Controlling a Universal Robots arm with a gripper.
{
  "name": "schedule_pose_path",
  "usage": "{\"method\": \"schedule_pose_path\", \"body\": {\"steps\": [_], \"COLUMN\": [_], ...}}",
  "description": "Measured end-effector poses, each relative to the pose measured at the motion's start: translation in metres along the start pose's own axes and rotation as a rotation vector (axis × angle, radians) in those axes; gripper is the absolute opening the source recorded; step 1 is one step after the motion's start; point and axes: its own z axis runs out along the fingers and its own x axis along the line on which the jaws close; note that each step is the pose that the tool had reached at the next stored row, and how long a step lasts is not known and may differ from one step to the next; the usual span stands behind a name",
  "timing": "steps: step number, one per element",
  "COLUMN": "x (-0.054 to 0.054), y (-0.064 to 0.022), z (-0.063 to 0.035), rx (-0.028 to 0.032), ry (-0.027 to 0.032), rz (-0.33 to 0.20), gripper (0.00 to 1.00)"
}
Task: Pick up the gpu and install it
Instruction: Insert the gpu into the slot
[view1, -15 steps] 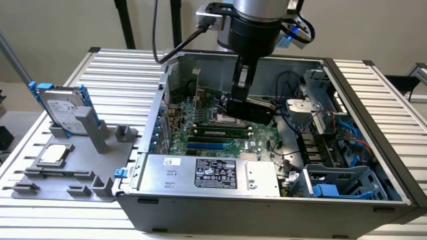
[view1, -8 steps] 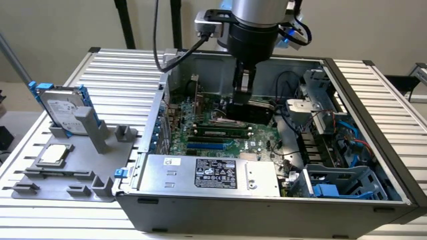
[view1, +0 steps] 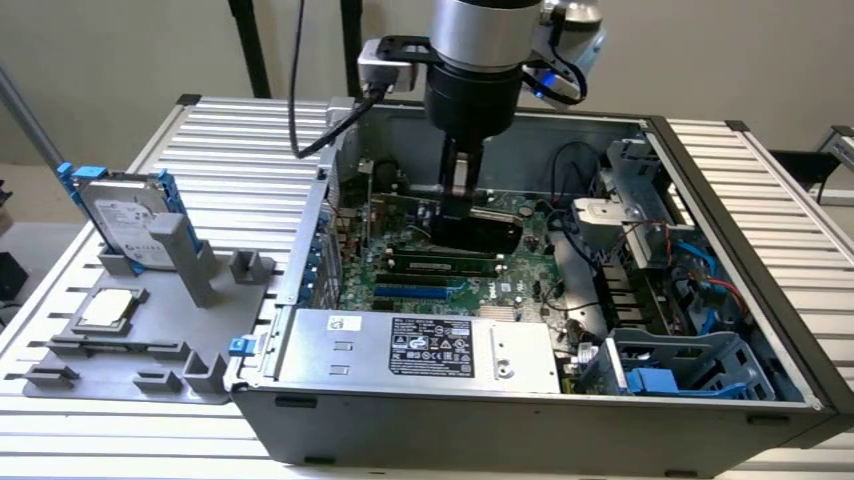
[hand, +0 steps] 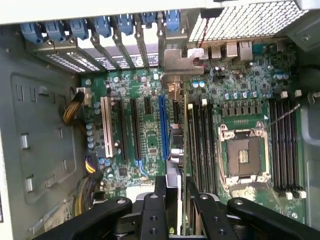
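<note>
The hand (hand: 178, 200) was clamped on the upper edge of the gpu (hand: 184, 140). It held the card upright over the motherboard's (hand: 150, 145) slots inside the computer case (view1: 534, 430). The card's bracket faced the exterior view's left, probably to seat squarely.

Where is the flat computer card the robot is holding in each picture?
Exterior view: the card stands inside the computer case, black face showing, held under the fingers.
Wrist view: the card is seen edge-on, a thin strip running from between the fingers to its silver bracket.
Shared landmark: the long blue slot.
</note>
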Motion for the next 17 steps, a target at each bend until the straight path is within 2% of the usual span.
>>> {"method": "schedule_pose_path", "body": {"steps": [5, 7, 8, 12, 13, 14, 15, 16, 17], "x": [0.004, 0.007, 0.010, 0.014, 0.016, 0.017, 0.019, 0.020, 0.020], "y": [0.0126, 0.0152, 0.0165, 0.0176, 0.0190, 0.0211, 0.0283, 0.0323, 0.0327], "z": [0.0091, 0.0132, 0.0174, 0.0225, 0.0259, 0.0285, 0.0344, 0.0400, 0.0413], "rx": [0.0004, 0.0000, -0.0002, -0.0003, 0.0003, 0.0013, 0.0057, 0.0143, 0.0158], "ry": [-0.0064, -0.0113, -0.0177, -0.0235, -0.0264, -0.0277, -0.0298, -0.0309, -0.0310], "rz": [-0.008, -0.017, -0.030, -0.049, -0.060, -0.065, -0.072, -0.075, -0.075], "gripper": [0.27, 0.27, 0.27, 0.27, 0.27, 0.27, 0.27, 0.27, 0.27]}}
